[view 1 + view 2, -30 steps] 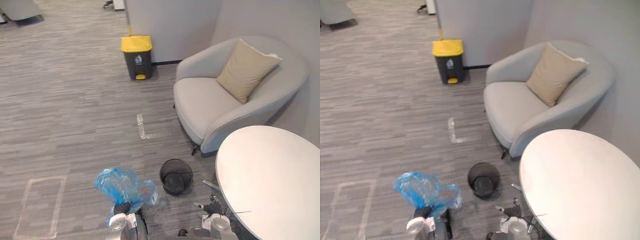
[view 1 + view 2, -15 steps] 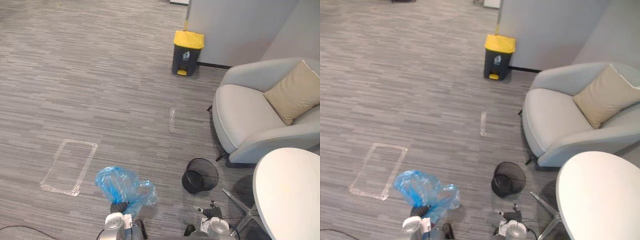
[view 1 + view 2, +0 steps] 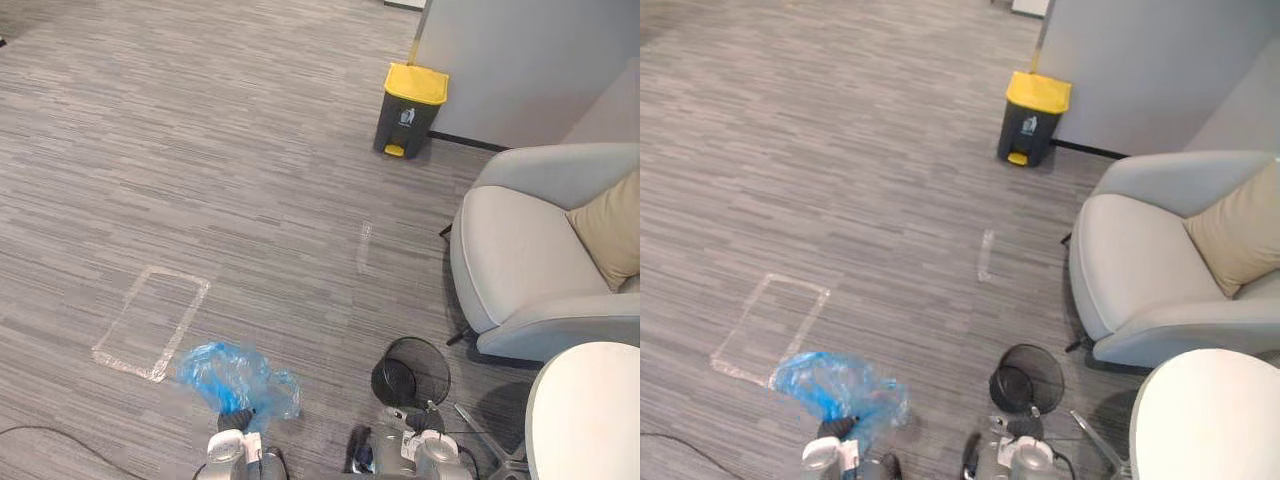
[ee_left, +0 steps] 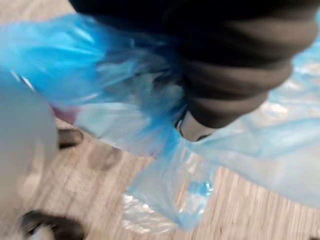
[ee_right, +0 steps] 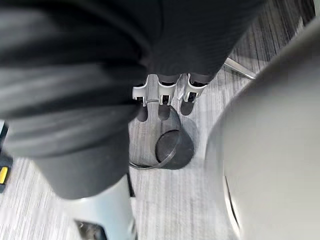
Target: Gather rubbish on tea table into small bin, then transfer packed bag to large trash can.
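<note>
Left wrist view had the blue rubbish bag bunched against the left hand, near left (its hold was buried in film; I could not tell). Light, soft and slippery, it probably wanted gripping at the gathered neck. The right hand hung with fingers straight and empty by the mesh bin. Left eye view added the yellow-lidded trash can, far ahead, a little to the right.

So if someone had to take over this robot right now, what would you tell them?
Left hand carries the packed blue bag; the plastic hides its grip.
Right hand is open and empty, near the small black bin, which looks empty.
Done: what shows of the tea table is bare, and the bag is out of the bin.
Left: walk to the yellow-lidded trash can by the wall, lid shut, and drop the bag in.
</note>
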Controlling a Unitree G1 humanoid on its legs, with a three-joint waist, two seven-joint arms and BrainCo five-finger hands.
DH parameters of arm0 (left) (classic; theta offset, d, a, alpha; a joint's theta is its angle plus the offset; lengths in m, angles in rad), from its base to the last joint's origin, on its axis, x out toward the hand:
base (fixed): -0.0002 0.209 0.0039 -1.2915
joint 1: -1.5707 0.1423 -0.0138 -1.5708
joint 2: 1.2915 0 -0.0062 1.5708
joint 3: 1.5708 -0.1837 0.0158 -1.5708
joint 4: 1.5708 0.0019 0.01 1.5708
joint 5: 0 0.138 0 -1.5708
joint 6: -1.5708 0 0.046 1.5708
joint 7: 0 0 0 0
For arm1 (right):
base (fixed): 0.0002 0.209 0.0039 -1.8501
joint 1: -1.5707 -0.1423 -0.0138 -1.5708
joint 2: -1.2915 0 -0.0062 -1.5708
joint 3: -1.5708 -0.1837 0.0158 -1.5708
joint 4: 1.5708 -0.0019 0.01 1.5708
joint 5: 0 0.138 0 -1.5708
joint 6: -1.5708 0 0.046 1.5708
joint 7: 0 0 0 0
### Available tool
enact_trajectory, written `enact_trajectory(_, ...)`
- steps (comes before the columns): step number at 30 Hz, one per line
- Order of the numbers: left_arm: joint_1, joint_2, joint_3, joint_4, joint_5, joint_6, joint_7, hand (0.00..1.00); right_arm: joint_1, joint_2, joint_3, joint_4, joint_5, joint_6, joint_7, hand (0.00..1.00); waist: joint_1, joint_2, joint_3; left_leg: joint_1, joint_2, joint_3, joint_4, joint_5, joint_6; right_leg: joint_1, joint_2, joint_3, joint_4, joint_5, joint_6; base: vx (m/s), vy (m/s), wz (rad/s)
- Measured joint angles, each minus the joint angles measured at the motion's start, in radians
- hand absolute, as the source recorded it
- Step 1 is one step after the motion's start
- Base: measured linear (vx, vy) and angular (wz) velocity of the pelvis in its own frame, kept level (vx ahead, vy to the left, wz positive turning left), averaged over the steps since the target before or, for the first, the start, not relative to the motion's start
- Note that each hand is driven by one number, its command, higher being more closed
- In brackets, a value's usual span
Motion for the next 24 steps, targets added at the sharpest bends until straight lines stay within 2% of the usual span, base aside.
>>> enact_trajectory(1,-0.005,-0.012,0.004,0.003,0.0,0.001,0.0,1.0,0.002,0.004,-0.014,-0.004,0.001,0.0,0.002,0.0,-0.002,0.002,0.0,0.015,0.008,-0.012,0.012,-0.018,-0.01,0.013,0.004,-0.002,0.023,0.001,-0.001,0.4,-0.272,0.41)
enact_trajectory(2,0.003,-0.027,0.004,0.002,0.0,0.0,0.001,1.0,0.008,-0.008,-0.025,-0.004,0.0,0.0,0.001,0.0,-0.002,0.034,-0.007,0.027,0.034,-0.018,0.028,-0.031,-0.014,0.038,0.021,-0.026,0.016,-0.03,0.007,0.47,-0.238,0.29)
enact_trajectory(3,0.007,-0.039,0.0,0.0,0.0,-0.001,0.0,1.0,0.014,-0.019,-0.03,-0.004,0.0,-0.001,0.001,0.0,-0.006,0.055,-0.021,0.005,0.056,-0.025,0.092,-0.044,-0.033,0.052,0.044,-0.037,0.002,-0.04,0.007,0.49,-0.229,0.38)
enact_trajectory(4,0.0,-0.062,0.002,-0.011,0.0,-0.003,-0.003,1.0,0.012,-0.026,-0.03,-0.002,-0.001,0.001,0.001,0.0,-0.004,0.086,-0.021,-0.096,0.12,-0.035,0.335,-0.045,-0.047,0.102,0.075,-0.068,-0.032,-0.048,-0.018,0.49,-0.206,0.3)
enact_trajectory(5,0.002,-0.067,0.004,-0.013,0.0,-0.003,-0.005,1.0,0.011,-0.026,-0.029,-0.004,-0.001,0.001,0.001,0.0,-0.001,0.092,-0.018,-0.123,0.145,-0.039,0.42,-0.032,-0.063,0.127,0.088,-0.077,-0.047,-0.047,-0.025,0.49,-0.177,0.06)
enact_trajectory(6,0.006,-0.068,0.008,-0.015,-0.001,-0.002,-0.02,1.0,0.01,-0.022,-0.014,-0.003,0.0,0.004,0.001,0.0,0.005,0.096,-0.014,-0.175,0.194,-0.039,0.593,-0.011,-0.076,0.196,0.12,-0.069,-0.087,-0.052,-0.046,0.58,-0.155,-0.27)
enact_trajectory(7,0.005,-0.068,0.019,-0.024,-0.002,-0.003,-0.021,1.0,0.002,-0.018,0.003,-0.003,0.0,0.006,0.001,0.0,0.01,0.083,-0.003,-0.198,0.21,-0.02,0.696,-0.019,-0.063,0.26,0.135,-0.047,-0.125,-0.058,-0.053,0.47,-0.083,-0.38)
enact_trajectory(8,0.003,-0.068,0.024,-0.028,-0.002,-0.003,-0.022,1.0,-0.008,-0.014,0.005,-0.003,0.0,0.008,0.0,0.0,0.013,0.075,0.002,-0.21,0.214,-0.009,0.723,-0.025,-0.052,0.285,0.137,-0.029,-0.144,-0.058,-0.053,0.5,-0.048,-0.64)
enact_trajectory(9,0.002,-0.069,0.033,-0.051,-0.002,-0.003,-0.021,1.0,-0.019,-0.008,0.011,-0.003,0.0,0.009,-0.002,0.0,0.023,0.059,0.008,-0.252,0.218,0.041,0.725,-0.039,-0.027,0.332,0.137,0.014,-0.184,-0.057,-0.053,0.38,-0.002,-0.65)
enact_trajectory(12,-0.005,-0.07,0.037,-0.058,-0.002,-0.005,-0.021,1.0,-0.05,-0.002,0.01,-0.004,0.0,0.011,-0.006,0.0,0.045,0.057,0.011,-0.304,0.223,0.096,0.604,-0.049,-0.007,0.356,0.122,0.065,-0.191,-0.057,-0.052,0.34,0.118,-0.82)
enact_trajectory(13,-0.007,-0.07,0.041,-0.058,-0.002,-0.005,-0.021,1.0,-0.05,0.005,0.007,-0.004,-0.001,0.012,-0.009,0.0,0.049,0.051,0.02,-0.312,0.206,0.116,0.465,-0.028,0.016,0.389,0.099,0.086,-0.192,-0.058,-0.049,0.34,0.235,-0.64)
enact_trajectory(14,-0.004,-0.071,0.039,-0.058,-0.002,-0.005,-0.021,1.0,-0.042,0.009,0.005,-0.005,-0.001,0.013,-0.012,0.0,0.05,0.054,0.018,-0.305,0.186,0.117,0.303,0.05,0.036,0.417,0.083,0.095,-0.192,-0.064,-0.031,0.43,0.321,-0.68)
enact_trajectory(15,0.001,-0.079,0.034,-0.058,-0.001,-0.006,-0.021,1.0,-0.029,0.006,0.006,-0.016,-0.002,0.013,-0.012,0.0,0.052,0.076,0.006,-0.295,0.181,0.111,0.159,0.196,0.047,0.43,0.088,0.106,-0.191,-0.08,0.006,0.36,0.306,-0.49)
enact_trajectory(16,0.003,-0.078,0.032,-0.058,-0.001,-0.006,-0.02,1.0,-0.025,0.001,0.007,-0.019,-0.002,0.013,-0.011,0.0,0.054,0.086,0.003,-0.298,0.185,0.101,0.127,0.273,0.026,0.434,0.09,0.113,-0.192,-0.094,0.029,0.33,0.277,-0.29)
enact_trajectory(17,-0.021,-0.055,0.044,-0.042,0.0,-0.004,-0.017,1.0,-0.023,-0.002,0.032,-0.007,-0.003,0.022,-0.006,0.0,0.054,0.035,-0.002,-0.295,0.13,0.119,0.163,0.229,0.038,0.447,0.026,0.134,-0.207,-0.114,0.067,0.29,0.249,-0.03)
enact_trajectory(18,-0.038,-0.055,0.042,-0.052,0.001,-0.005,-0.018,1.0,-0.02,0.0,0.025,-0.008,-0.003,0.023,-0.008,0.0,0.055,0.032,-0.005,-0.294,0.106,0.125,0.154,0.202,0.046,0.445,0.006,0.134,-0.21,-0.094,0.066,0.28,0.225,0.08)
enact_trajectory(20,-0.048,-0.058,0.038,-0.052,0.003,-0.004,-0.019,1.0,-0.028,0.0,0.025,-0.008,-0.006,0.024,-0.007,0.0,0.059,0.035,-0.005,-0.28,0.092,0.14,0.152,0.174,0.055,0.436,-0.012,0.144,-0.179,-0.064,0.075,0.24,0.242,-0.09)
enact_trajectory(21,-0.044,-0.061,0.028,-0.052,0.012,-0.002,-0.018,1.0,-0.024,0.006,0.026,-0.008,-0.013,0.023,-0.007,0.0,0.06,0.035,-0.003,-0.234,0.076,0.157,0.127,0.134,0.049,0.402,-0.034,0.164,-0.064,-0.054,0.091,0.26,0.271,-0.38)
enact_trajectory(22,-0.026,-0.057,0.004,-0.051,0.019,0.0,-0.018,1.0,-0.015,0.005,0.026,-0.007,-0.023,0.023,-0.006,0.0,0.058,0.035,0.0,-0.173,0.056,0.173,0.094,0.118,0.051,0.32,-0.059,0.19,0.146,-0.022,0.112,0.21,0.203,-0.34)
enact_trajectory(23,-0.02,-0.055,-0.008,-0.05,0.019,0.001,-0.018,1.0,-0.008,0.005,0.026,-0.009,-0.024,0.022,-0.007,0.0,0.056,0.035,0.0,-0.149,0.048,0.175,0.08,0.115,0.052,0.281,-0.068,0.2,0.23,0.012,0.123,0.18,0.141,-0.16)
enact_trajectory(24,-0.015,-0.05,-0.024,-0.048,0.019,0.004,-0.018,1.0,0.005,0.001,0.028,-0.008,-0.026,0.022,-0.006,0.0,0.047,0.042,0.005,-0.108,0.039,0.174,0.06,0.103,0.047,0.214,-0.075,0.223,0.385,0.057,0.136,0.18,0.079,0.01)
